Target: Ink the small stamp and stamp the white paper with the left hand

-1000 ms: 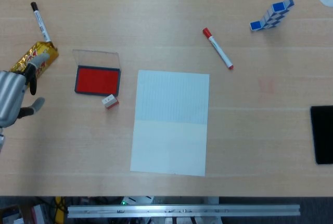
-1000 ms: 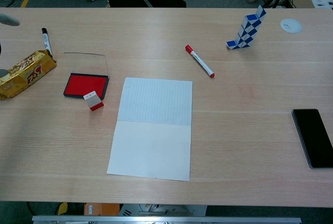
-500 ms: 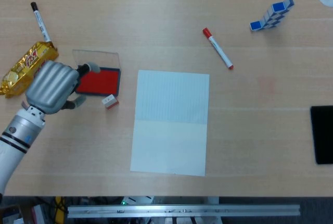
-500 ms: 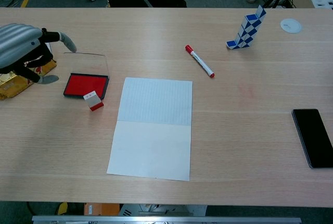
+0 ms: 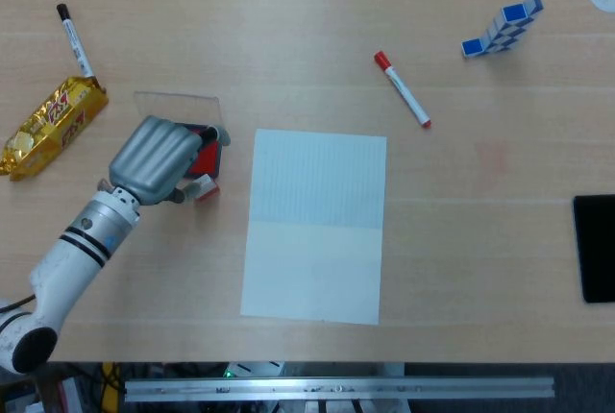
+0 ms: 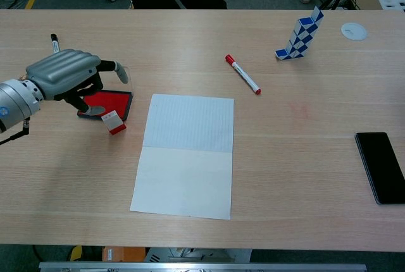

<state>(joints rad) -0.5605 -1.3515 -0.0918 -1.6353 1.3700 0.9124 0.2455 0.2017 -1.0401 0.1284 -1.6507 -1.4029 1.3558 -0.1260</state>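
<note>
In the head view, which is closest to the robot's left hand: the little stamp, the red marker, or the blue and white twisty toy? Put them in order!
From the left hand:
1. Small stamp, just beside its fingers.
2. Red marker, beyond the paper, up right.
3. Blue-and-white twisty toy, far top right.

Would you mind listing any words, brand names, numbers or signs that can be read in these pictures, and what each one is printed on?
Gold snack wrapper: red lettering shows in the head view, but it is too blurred to read.
Black marker: print on its white barrel, too small to read.
Red marker: no legible print.
White paper: faint ruled lines on its upper half, no text.
Small stamp, ink pad, black phone: no readable text.
</note>
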